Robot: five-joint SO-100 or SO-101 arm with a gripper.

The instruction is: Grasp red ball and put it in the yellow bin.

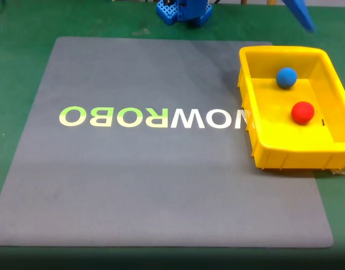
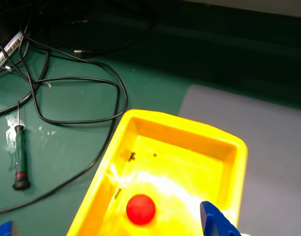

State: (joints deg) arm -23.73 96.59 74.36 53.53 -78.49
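The red ball point(image 1: 302, 112) lies on the floor of the yellow bin point(image 1: 256, 135), so by how things lie the drop looks done and the coming move is most likely a retreat. In the fixed view it sits at about 5 o'clock from the blue ball point(image 1: 286, 77), near it but apart, and free of any finger. In the wrist view the ball point(image 2: 140, 209) rests at about 9 o'clock from the 1 blue fingertip at the lower edge, with a 2nd blue tip at the lower left corner; the gripper point(image 2: 108, 231) straddles the ball from above, jaws apart and holding nothing. The fixed view adds the blue ball, the grey mat point(image 1: 133, 185) and the arm point(image 1: 299, 14) at 12 o'clock above the bin. The wrist view adds cables point(image 2: 76, 81) and a screwdriver point(image 2: 20, 157) on the green table point(image 2: 67, 142).
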